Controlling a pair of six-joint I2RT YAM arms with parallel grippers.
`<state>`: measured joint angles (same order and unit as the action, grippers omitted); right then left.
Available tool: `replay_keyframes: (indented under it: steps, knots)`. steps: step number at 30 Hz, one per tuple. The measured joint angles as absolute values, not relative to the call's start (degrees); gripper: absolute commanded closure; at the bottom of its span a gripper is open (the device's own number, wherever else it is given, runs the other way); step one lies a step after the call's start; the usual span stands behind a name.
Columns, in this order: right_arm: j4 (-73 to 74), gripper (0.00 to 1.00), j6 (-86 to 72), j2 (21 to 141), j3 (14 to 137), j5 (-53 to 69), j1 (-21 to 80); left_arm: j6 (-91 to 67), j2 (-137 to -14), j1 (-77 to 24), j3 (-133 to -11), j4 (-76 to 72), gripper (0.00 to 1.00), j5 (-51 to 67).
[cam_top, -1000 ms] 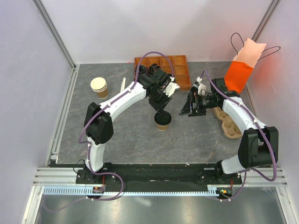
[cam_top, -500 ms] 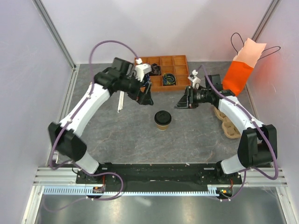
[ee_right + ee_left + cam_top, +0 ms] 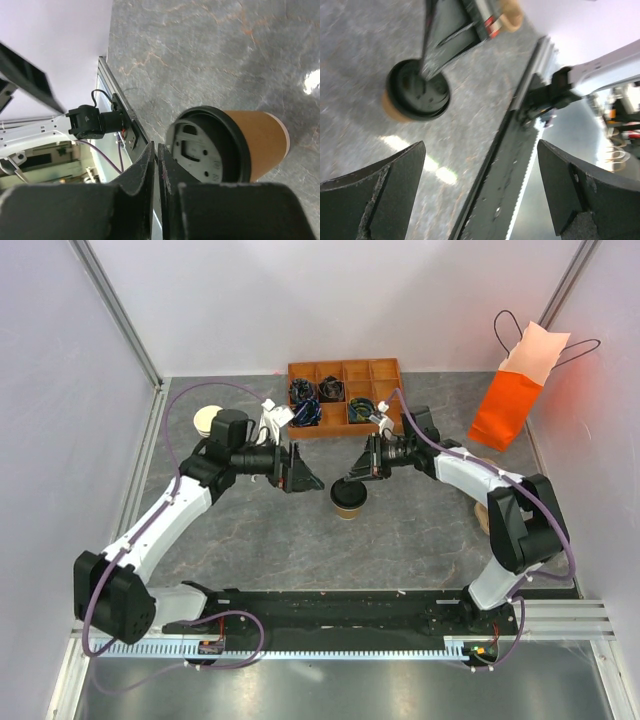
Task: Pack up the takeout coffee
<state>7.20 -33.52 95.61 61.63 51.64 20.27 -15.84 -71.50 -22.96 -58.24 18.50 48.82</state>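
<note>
- The left gripper (image 3: 308, 472) has its fingers (image 3: 375, 195) spread wide, nothing between them.
- The coffee cup (image 3: 348, 498) stands upright on the table (image 3: 420, 530) just ahead of that gripper, not touching it.
- The right gripper (image 3: 156, 148) has its fingers pressed almost together, with nothing visible in the thin slit.
- Its tips sit right at the rim of the cup's black lid (image 3: 202, 150); contact is unclear.
- A tray (image 3: 385, 370) lies beyond both grippers.

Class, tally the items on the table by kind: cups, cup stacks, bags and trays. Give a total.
Tan paper cup with round black plastic lid: 1
Stack of lidless tan paper cups: 1
Orange paper bag: 1
Brown compartment tray: 1
Tan cup-carrier tray: 1
Total: 5
</note>
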Motion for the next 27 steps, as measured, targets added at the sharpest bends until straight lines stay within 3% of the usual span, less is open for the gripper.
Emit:
replay_keyframes:
  steps: [2,4,7,14,17,20,27]
  knots:
    - [6.5,0.91,-34.1,96.5,60.6,51.8,20.3,-18.3,-73.0,-22.9,-58.3,16.1,0.01,50.7]
    - [6.2,0.94,-34.4,97.3,59.2,51.9,20.3,-21.2,-75.2,-23.0,-58.3,14.1,0.09,52.0]
    - [6.0,0.95,-34.6,98.4,57.6,52.7,20.3,-25.6,-78.5,-23.4,-58.1,11.1,0.26,52.7]
    - [4.6,0.99,-34.9,99.4,57.4,54.3,20.2,-33.4,-82.5,-26.9,-57.7,3.1,0.77,53.4]
    - [4.3,1.0,-35.0,99.5,57.4,54.6,20.3,-35.8,-83.9,-29.5,-57.7,-0.6,0.9,54.3]
    - [4.3,1.0,-35.0,99.6,57.3,54.8,20.1,-37.5,-84.8,-31.2,-57.7,-2.6,0.98,54.5]
    - [3.6,1.0,-35.0,99.9,57.0,55.7,19.9,-39.9,-89.6,-33.4,-57.6,-6.6,0.98,54.1]
